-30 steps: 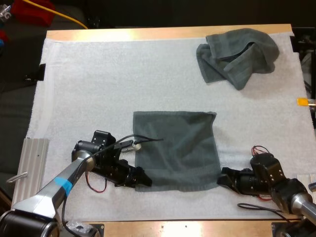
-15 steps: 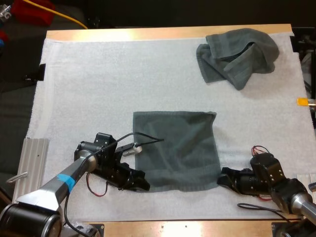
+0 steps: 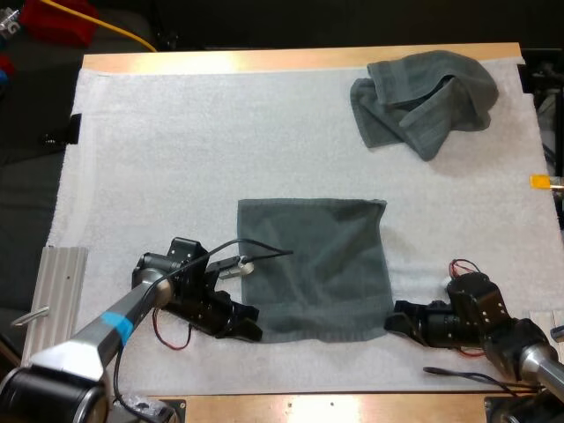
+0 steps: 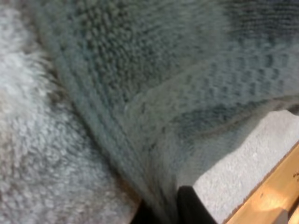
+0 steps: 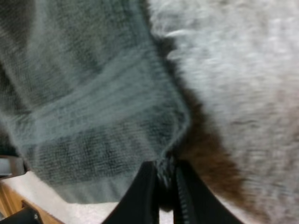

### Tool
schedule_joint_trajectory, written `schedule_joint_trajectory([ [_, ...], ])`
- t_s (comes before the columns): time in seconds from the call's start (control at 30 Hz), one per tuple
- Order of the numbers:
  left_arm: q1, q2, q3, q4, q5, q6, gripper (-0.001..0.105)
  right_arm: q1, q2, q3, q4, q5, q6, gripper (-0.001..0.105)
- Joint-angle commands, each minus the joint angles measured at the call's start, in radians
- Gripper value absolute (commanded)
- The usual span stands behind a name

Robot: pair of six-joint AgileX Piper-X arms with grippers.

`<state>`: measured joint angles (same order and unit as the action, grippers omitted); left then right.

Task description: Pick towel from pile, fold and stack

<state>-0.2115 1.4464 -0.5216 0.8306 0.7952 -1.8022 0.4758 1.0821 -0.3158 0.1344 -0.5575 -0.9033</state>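
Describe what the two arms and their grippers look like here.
Both arms have chunky black joint housings. The left arm has a silver-grey tube link with a blue band around it. The right arm also runs back into a silver-grey tube. Thin red and black wires loop beside each wrist. The left gripper and the right gripper each have two slim black fingers.

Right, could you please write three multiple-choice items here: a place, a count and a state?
1. Where is the crumpled towel? A) far right of the mat B) near left C) centre
2. How many towels? A) one B) two C) three
3. The right end effector is A) open B) shut on nothing C) shut on the flat towel's corner
A: it lies at the far right edge. B: one crumpled, one flat. C: its fingers pinch the corner.
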Motion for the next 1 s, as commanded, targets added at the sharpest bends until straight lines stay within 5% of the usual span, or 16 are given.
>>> schedule_joint_trajectory([
  [0.0, -0.006, -0.034, -0.005, 0.013, -0.009, 0.011, 0.000, -0.006, -0.008, -0.005, 0.005, -0.012, -0.012, 0.001],
  [0.47, -0.006, -0.263, -0.011, 0.135, -0.055, 0.037, 0.000, 0.176, -0.159, -0.100, 0.254, 0.185, -0.037, 0.001],
  [0.97, -0.006, -0.555, -0.011, 0.366, -0.086, 0.057, 0.000, 0.400, -0.213, -0.354, 0.705, 0.449, -0.126, 0.001],
])
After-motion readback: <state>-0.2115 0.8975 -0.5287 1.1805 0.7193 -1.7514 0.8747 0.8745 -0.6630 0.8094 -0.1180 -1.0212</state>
